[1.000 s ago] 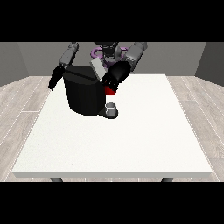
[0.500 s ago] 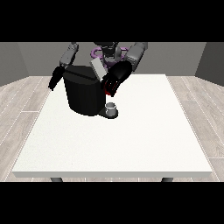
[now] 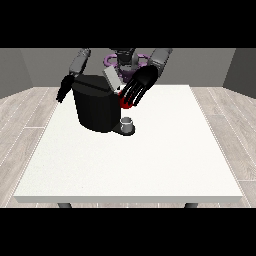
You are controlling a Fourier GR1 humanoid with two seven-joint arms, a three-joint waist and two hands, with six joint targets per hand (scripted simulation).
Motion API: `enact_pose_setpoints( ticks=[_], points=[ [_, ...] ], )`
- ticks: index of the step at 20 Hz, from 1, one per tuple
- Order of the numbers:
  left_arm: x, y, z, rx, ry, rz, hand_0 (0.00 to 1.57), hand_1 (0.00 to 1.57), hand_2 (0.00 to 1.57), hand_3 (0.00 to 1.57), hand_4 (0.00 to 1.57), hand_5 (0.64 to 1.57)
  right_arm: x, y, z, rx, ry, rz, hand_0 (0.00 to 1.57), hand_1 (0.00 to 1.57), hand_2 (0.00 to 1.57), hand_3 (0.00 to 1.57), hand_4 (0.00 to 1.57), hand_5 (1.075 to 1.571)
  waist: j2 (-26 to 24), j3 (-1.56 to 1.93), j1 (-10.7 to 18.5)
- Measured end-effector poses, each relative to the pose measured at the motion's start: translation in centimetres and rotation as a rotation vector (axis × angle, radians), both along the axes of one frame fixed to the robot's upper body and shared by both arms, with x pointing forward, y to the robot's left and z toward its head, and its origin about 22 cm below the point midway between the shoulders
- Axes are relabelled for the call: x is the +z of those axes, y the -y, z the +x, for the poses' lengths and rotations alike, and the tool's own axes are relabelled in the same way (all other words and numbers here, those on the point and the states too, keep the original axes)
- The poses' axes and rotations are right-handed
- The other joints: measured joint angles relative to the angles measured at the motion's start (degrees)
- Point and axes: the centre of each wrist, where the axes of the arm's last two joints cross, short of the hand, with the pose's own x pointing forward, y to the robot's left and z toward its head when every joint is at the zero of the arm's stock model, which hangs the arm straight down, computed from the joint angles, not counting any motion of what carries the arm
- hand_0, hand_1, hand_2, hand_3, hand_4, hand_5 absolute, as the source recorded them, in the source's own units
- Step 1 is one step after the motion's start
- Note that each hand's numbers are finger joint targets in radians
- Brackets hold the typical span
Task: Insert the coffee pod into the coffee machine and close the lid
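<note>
Black coffee machine [image 3: 97, 109] stood on the white table [image 3: 130, 160], far left part. Its grey lid [image 3: 112, 79] was tilted up. The hand at the view's right [image 3: 138, 87] hung over the machine's top corner, fingers straight and spread, partly covering a red thing at the machine [image 3: 125, 103]. A grey thing [image 3: 127, 124] sat at the machine's base; could not tell it for the pod. The hand at the view's left [image 3: 63, 90] was half hidden behind the machine; its fingers could not be made out.
</note>
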Motion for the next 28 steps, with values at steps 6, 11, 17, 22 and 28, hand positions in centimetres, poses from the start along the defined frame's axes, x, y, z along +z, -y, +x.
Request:
enact_pose_setpoints(
  ticks=[6,11,17,22,28],
  points=[
    [-6.8,2.5,0.3,-0.044,-0.154,-0.030,0.00,0.00,0.18,0.00,0.00,1.571,-4.5,2.8,-1.7,-0.081,-0.124,0.031,0.00,0.00,0.00,0.00,0.00,1.571,-7.87,-0.06,5.74],
    [-11.9,3.9,-0.1,-0.124,-0.245,-0.271,0.00,0.00,0.00,0.00,0.37,1.571,-7.6,4.2,-3.7,-0.125,-0.213,0.048,0.00,0.00,0.00,0.00,0.00,1.571,-14.43,-0.14,9.69],
    [-22.2,4.8,-2.6,-0.156,-0.433,-0.770,0.00,0.00,0.00,0.00,0.27,1.571,-11.1,6.6,-7.2,-0.197,-0.316,0.047,0.00,0.00,0.00,0.00,0.00,1.571,-23.68,-0.23,15.82],
    [-29.6,4.3,-6.4,-0.092,-0.560,-0.972,0.00,0.00,0.00,0.00,0.37,1.571,-12.2,6.7,-8.9,-0.198,-0.330,0.072,0.00,0.00,0.00,0.00,0.00,1.571,-30.38,-0.15,19.28],
    [-35.0,3.0,-10.4,0.017,-0.675,-1.058,0.00,0.00,0.00,0.00,0.41,1.571,-9.7,4.3,-7.7,-0.056,-0.291,0.118,0.00,0.00,0.00,0.00,0.00,1.571,-36.77,-0.14,21.00]
  ],
)
